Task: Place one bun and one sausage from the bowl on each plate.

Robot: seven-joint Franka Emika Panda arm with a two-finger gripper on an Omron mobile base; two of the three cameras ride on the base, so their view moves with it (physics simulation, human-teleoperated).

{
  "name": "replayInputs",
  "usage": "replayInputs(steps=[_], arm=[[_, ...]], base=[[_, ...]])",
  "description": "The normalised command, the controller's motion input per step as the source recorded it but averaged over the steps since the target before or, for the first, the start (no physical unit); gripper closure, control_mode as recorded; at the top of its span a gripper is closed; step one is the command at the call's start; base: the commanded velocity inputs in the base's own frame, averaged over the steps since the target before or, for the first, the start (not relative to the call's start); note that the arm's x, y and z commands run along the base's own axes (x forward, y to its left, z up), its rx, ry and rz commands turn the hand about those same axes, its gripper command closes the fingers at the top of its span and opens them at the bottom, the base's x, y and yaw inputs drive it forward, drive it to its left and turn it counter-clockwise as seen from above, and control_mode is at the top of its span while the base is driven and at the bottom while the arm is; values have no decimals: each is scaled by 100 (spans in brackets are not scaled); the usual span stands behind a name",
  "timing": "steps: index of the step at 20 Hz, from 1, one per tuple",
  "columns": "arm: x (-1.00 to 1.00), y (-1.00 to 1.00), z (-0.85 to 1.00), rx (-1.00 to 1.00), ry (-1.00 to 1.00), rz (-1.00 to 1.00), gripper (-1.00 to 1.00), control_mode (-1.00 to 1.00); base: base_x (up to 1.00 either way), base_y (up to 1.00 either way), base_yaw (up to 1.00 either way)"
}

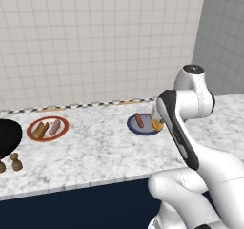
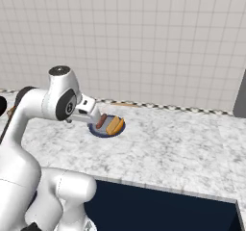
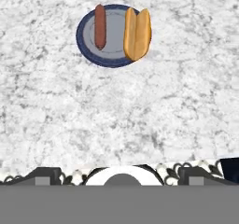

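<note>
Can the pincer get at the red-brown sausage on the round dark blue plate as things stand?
Probably yes. The red-brown sausage lies uncovered on the round dark blue plate, apart from the golden bun, and the open pincer faces it over bare marble.

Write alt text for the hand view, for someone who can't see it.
A small round dark blue plate sits on a grey-white marble counter, holding one reddish-brown sausage and one golden split bun lying side by side, apart. The open gripper hangs well back from the plate, empty, its dark finger tips at the bottom edge.
</note>
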Motion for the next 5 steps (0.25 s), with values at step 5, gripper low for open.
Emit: replayInputs(steps=[5], arm=[[-66, -14, 51, 0, 0, 0, -100, -100]], base=[[0, 0, 0]])
